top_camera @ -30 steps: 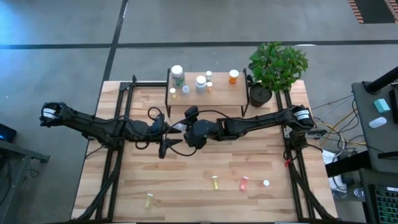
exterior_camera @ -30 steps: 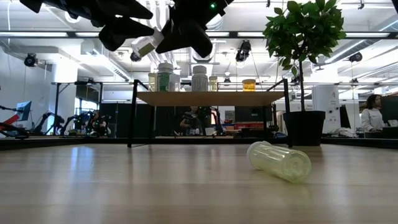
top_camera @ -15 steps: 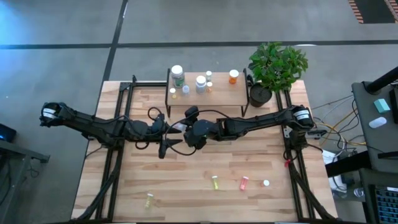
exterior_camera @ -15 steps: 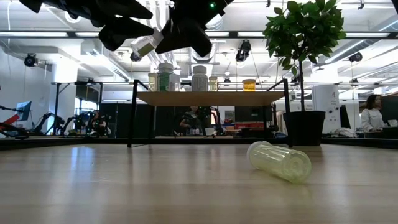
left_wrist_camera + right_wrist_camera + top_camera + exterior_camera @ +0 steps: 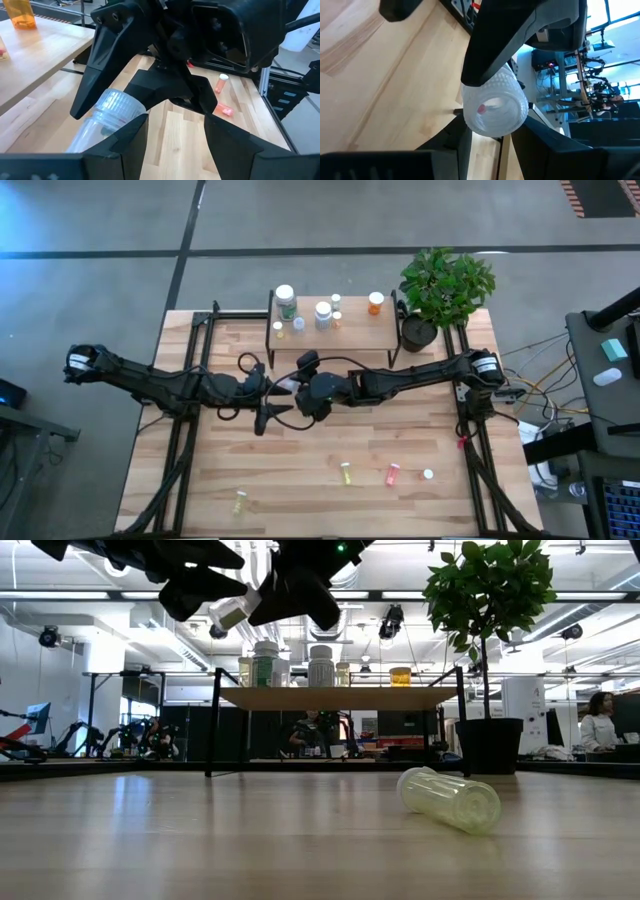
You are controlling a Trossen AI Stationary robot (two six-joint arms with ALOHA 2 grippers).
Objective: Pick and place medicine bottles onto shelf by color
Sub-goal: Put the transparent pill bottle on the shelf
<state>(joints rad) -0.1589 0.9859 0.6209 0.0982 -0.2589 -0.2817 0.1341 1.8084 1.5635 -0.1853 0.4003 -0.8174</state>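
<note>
A clear medicine bottle (image 5: pixel 285 384) with a white ribbed cap hangs above the table's middle, between my two grippers. My right gripper (image 5: pixel 495 125) is shut on it. My left gripper (image 5: pixel 175 117) stands open just left of it; bare table shows between its fingers, and the bottle's body (image 5: pixel 92 132) runs along the outer side of one finger. In the low view the bottle (image 5: pixel 232 612) sits high between both dark hands. The shelf (image 5: pixel 350 332) stands at the far edge with several bottles upright on it, among them a green one (image 5: pixel 285 300), a white one (image 5: pixel 323 313) and an orange one (image 5: pixel 375 303). My right gripper pinches the bottle's white cap (image 5: pixel 470 117) between its two fingers, which come from the table's right, slanting a little down. The bottle runs on beyond the fingers, its cap facing my right wrist. It is lifted clear of the table, its body end a little lower. My left gripper has one finger (image 5: pixel 495 50) lying over the cap and along the body; whether it touches, I cannot tell.
Loose bottles lie near the front edge: a yellow one (image 5: pixel 345 472), an orange-red one (image 5: pixel 392 474), a small orange-red one standing upright with a white cap (image 5: pixel 428 474) and a pale yellow one (image 5: pixel 239 502). A potted plant (image 5: pixel 440 290) stands at the shelf's right end.
</note>
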